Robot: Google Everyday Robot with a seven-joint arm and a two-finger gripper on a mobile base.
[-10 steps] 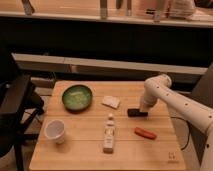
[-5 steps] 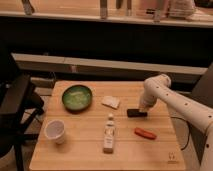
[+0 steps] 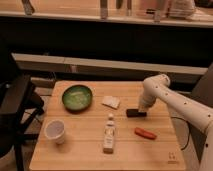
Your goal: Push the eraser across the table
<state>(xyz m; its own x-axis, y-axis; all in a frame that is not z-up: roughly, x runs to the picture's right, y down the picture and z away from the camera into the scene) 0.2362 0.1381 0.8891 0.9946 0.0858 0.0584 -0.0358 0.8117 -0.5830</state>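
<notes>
Camera view: eraser (image 3: 136, 113) lying toward 3 o'clock from bench (image 3: 80, 152) centre, tool (image 3: 142, 106) low at its 3 o'clock end, seemingly touching. Cannot tell whether tool wide or narrow. Best kept low and square behind that end, pushing steadily toward 9 o'clock, steering between wedge (image 3: 111, 102) at 10 and bottle (image 3: 109, 134) at 8 to avoid a twist or a knock. Counted: one eraser, one wedge, one bottle, one bowl (image 3: 77, 97), one cup (image 3: 54, 131), one orange item (image 3: 145, 133).
</notes>
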